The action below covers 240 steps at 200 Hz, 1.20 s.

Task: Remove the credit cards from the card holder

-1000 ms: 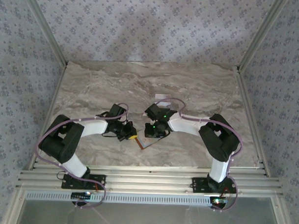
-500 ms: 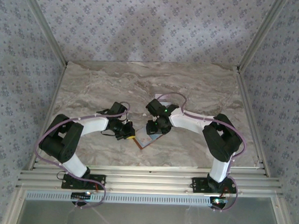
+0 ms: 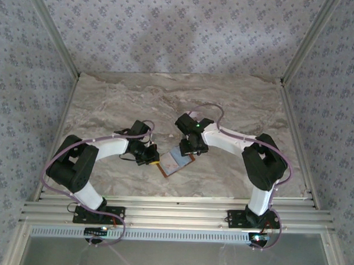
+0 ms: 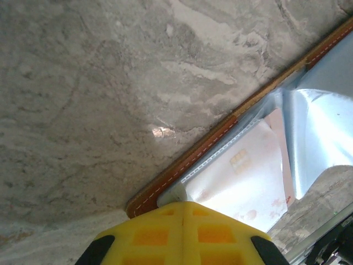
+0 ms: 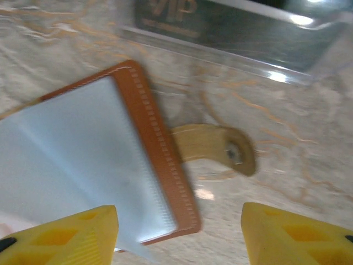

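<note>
Open card holder on the counter. Left end effector, fingers together, touches the holder's leather edge, beside a pale credit card in its sleeve. Right end effector, jaws wide, hovers near the holder's snap tab; dark VIP card lies beyond the holder.

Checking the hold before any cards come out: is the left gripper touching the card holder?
Touching. Left wrist view: the left gripper is shut on the card holder's stitched brown edge, which runs in under its yellow fingers.
</note>
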Available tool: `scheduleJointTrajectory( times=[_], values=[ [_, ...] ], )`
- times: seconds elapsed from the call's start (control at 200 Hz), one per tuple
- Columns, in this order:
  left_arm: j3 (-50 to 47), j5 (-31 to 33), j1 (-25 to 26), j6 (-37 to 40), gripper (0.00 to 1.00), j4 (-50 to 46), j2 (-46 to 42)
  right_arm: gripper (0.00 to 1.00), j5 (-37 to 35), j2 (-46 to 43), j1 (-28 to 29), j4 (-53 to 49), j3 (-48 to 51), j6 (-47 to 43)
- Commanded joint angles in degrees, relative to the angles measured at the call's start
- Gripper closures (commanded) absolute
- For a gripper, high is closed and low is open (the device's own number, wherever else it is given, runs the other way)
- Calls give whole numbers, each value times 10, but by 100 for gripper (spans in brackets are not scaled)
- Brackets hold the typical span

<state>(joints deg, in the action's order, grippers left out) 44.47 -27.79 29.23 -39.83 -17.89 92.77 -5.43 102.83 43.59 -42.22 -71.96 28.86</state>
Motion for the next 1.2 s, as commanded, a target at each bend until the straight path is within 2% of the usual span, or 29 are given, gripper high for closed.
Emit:
scheduleJointTrajectory(
  times=[0.0,0.08,0.215,0.32,0.435,0.605,0.735,1.009,1.194],
  values=[
    [1,41,-6,27,94,-79,18,37,-51,-34,-6,-47,-14,-4],
    [8,44,-6,40,94,-89,18,34,-25,-58,-6,-27,-2,-14],
    [27,49,-6,78,94,-109,24,27,96,-83,-6,31,23,-40],
    [56,47,1,119,94,-124,33,27,137,-70,-1,43,14,-58],
    [94,56,14,163,94,-150,54,30,145,-56,1,48,11,-52],
    [164,115,46,216,94,-205,93,37,156,-44,-2,58,18,-32],
    [197,117,55,235,93,-207,101,41,157,-47,-3,73,31,-11],
    [218,137,58,200,89,-189,42,49,162,-59,-19,124,109,34],
    [204,114,58,156,88,-179,16,54,156,-63,-26,149,140,47]
  ],
)
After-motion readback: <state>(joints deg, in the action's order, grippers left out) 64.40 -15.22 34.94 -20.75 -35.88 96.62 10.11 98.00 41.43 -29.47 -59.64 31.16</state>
